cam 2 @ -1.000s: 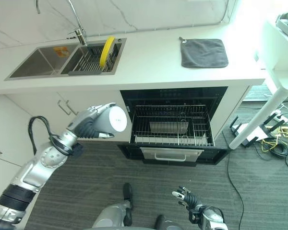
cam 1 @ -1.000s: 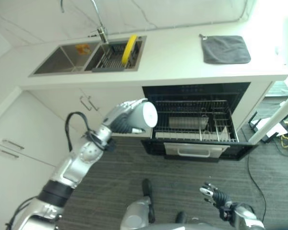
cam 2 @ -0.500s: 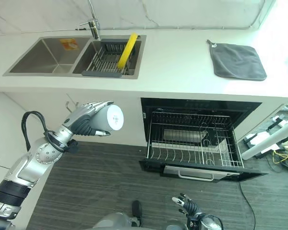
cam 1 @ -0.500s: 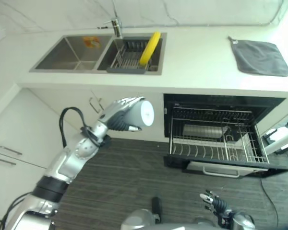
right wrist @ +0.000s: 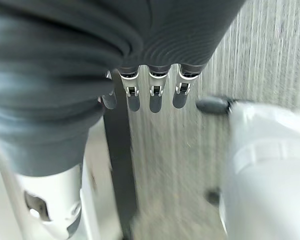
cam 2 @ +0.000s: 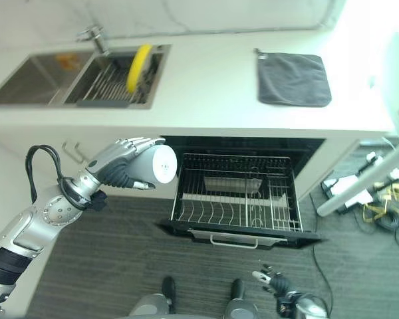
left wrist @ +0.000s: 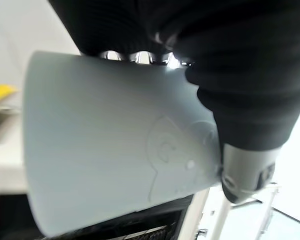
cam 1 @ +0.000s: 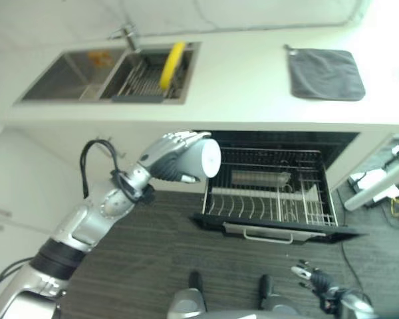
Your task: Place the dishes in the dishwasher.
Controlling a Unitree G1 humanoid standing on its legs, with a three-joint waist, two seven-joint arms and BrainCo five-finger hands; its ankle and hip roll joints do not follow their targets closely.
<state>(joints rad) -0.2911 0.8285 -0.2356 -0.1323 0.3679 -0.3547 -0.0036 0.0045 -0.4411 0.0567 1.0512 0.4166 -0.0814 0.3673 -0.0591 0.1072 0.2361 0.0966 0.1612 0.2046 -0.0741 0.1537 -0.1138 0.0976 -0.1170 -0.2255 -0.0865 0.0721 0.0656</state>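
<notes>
My left hand [cam 1: 165,157] is shut on a pale grey-white cup [cam 1: 203,159], held on its side in the air just left of the open dishwasher, its base facing the rack. In the left wrist view the cup [left wrist: 110,140] lies under the dark cover with the thumb [left wrist: 247,167] against its side. The dishwasher's wire rack [cam 1: 272,199] is pulled out and holds a metal tray at the back. A yellow plate [cam 1: 169,64] stands in the sink's drying rack [cam 1: 146,81]. My right hand [cam 1: 312,278] hangs low over the floor, fingers straight [right wrist: 156,95].
A double steel sink [cam 1: 73,73] is set in the white counter [cam 1: 239,86]. A grey cloth [cam 1: 326,65] lies on the counter at the right. White cabinet doors [cam 1: 13,193] stand to the left. A white post [cam 1: 379,186] and cables are at the right.
The camera has shifted, so the whole scene has slid. The left hand keeps its hold on the cup, which now sits closer to the dishwasher rack's left edge. The right hand stays low.
</notes>
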